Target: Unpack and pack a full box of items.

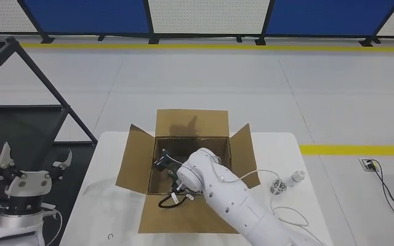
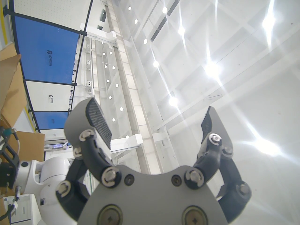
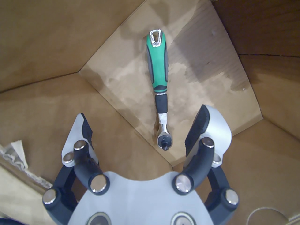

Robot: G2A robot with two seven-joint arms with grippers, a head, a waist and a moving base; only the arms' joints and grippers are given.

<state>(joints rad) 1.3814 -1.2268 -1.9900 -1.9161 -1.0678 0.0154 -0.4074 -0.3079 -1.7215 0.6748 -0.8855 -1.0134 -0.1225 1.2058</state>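
- Right gripper [image 3: 143,115]: fingers spread wide, nothing between the pads [image 3: 196,127]. It hangs inside the box [image 3: 46,24], facing the floor.
- Ratchet [image 3: 158,71]: flat on the box floor, straight ahead of the right gripper. The drive head is the end nearest the fingers and sits between their lines, closer to one pad. The green handle points away from the gripper. No contact between fingers and ratchet.
- Box walls enclose the right gripper on all sides. A pale crumpled sheet [image 3: 14,151] lies behind one finger, at the box edge.
- Top view: the right arm [image 1: 212,184] runs over the near flap and down into the box [image 1: 132,160], whose four flaps stand open on the table [image 1: 104,184].
- Left gripper [image 2: 152,105]: fingers apart, holding nothing, pointed up at the ceiling. In the top view it [image 1: 34,158] sits off the table, well apart from the box.
- A small bottle [image 1: 297,177] and a round part [image 1: 277,186] lie on the table beside the right arm, outside the box.
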